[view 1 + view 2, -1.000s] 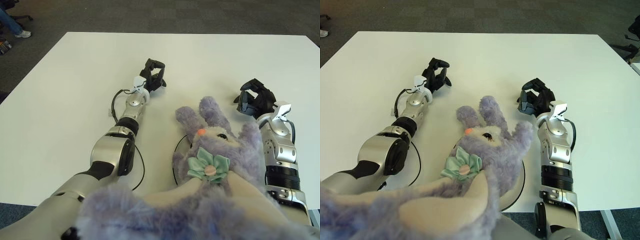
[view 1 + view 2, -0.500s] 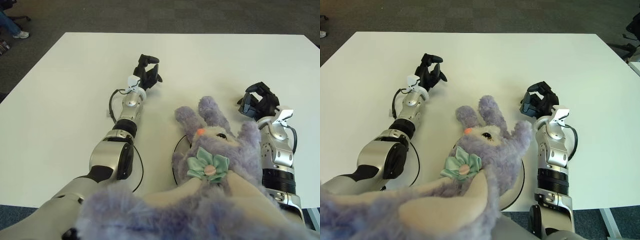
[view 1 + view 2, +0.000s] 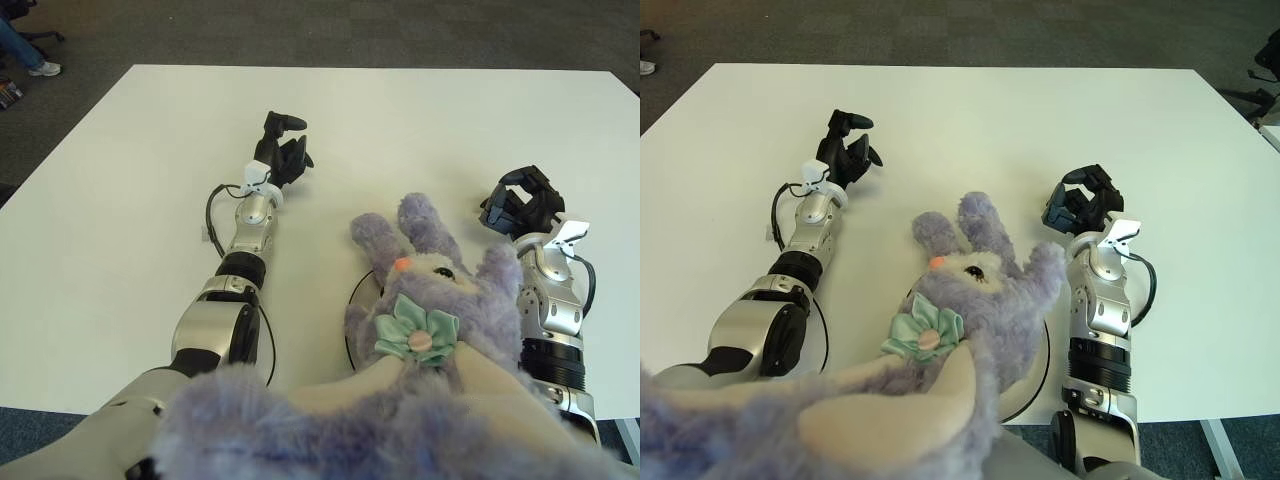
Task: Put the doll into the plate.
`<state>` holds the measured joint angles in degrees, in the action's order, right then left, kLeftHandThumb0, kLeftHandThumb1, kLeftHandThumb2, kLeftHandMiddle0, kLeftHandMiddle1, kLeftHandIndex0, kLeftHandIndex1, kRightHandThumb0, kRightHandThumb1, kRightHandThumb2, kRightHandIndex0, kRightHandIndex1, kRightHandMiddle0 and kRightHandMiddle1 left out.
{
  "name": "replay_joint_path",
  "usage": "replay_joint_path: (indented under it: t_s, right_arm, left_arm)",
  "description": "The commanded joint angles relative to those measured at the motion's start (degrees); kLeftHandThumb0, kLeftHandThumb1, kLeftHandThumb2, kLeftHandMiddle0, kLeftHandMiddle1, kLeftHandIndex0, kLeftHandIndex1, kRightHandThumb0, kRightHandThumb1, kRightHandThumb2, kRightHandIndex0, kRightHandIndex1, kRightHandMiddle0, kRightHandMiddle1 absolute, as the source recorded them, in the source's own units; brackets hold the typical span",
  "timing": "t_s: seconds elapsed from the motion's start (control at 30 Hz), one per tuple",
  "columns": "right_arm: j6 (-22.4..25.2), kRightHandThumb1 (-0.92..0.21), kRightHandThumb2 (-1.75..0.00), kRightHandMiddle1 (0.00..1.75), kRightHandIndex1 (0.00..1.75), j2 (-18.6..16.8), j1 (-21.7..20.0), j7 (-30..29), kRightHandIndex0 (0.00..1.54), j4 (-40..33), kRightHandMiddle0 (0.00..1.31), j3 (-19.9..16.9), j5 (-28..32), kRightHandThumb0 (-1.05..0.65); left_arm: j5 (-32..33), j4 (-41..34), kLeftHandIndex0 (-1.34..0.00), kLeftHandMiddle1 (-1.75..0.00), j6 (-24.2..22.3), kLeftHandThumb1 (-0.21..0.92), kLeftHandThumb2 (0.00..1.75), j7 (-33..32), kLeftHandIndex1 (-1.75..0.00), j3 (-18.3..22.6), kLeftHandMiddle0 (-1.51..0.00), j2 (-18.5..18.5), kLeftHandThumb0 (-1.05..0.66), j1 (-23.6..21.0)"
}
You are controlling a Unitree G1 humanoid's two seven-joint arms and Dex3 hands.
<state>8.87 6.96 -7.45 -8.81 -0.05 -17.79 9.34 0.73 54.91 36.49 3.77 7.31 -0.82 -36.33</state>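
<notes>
The left hand [image 3: 283, 152] shows at about ten o'clock from the doll [image 3: 432, 290], well apart from it over the white worktop [image 3: 130, 180], its dark fingers loosely curled around nothing. The right hand [image 3: 522, 203] sits at about two o'clock from the doll's head, just beside its raised paw, fingers curled in and holding nothing.

The doll, a lilac plush rabbit with a mint bow [image 3: 416, 333] at the base of its ears, lies on the plate [image 3: 353, 300], of which only a dark rim arc shows at its left and lower edges; by the look of it the doll is already placed. A mass of lilac fur [image 3: 330, 430] fills the near edge of the view.

Judged from its pile, the doll is light, soft and yielding, neither slippery nor fragile. If it needed shifting, the torso below the head would be the sound place to take hold; an ear or paw would fold and let the body swing.

Against the earlier frames, the left hand has travelled out toward ten o'clock and farther from the doll, and the right hand has drawn slightly away. The doll has not moved.
</notes>
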Motion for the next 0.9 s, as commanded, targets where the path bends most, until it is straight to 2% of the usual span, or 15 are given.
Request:
replay_joint_path:
  t_s: [0.0,0.23,0.57,0.87]
  right_arm:
    - [-0.75,0.07,-1.72,1.65,1.75,0.03,0.36,-1.35,0.91,1.01,0.71,-0.21,-1.71,-0.01]
    - [-2.11,0.07,-1.74,1.71,1.75,0.69,0.14,-1.16,0.91,2.8,0.68,-0.27,-2.95,-0.01]
    - [-3.74,0.06,-1.75,1.73,1.75,0.8,0.63,1.55,0.91,3.58,0.66,-0.37,-1.43,-0.01]
    - [-4.47,0.07,-1.75,1.71,1.75,0.46,0.78,3.35,0.91,4.03,0.67,-0.78,-0.57,-0.01]
  left_arm:
    - [0.22,-0.87,-0.23,-1.73,1.15,0.86,0.6,0.82,-1.75,-0.35,-0.82,-0.82,-0.36,0.83]
    - [-0.27,-0.98,-0.25,-1.69,2.38,0.83,0.64,0.11,-1.75,-0.82,-0.84,-0.55,-0.36,1.71]
    - [0.03,-1.34,-0.26,-1.65,4.67,0.82,0.66,1.57,-1.75,-1.65,-0.84,-0.46,-0.36,2.81]
    - [0.76,-1.97,-0.25,-1.65,4.3,0.82,0.66,2.81,-1.75,-1.72,-0.85,-0.31,-0.36,3.49]
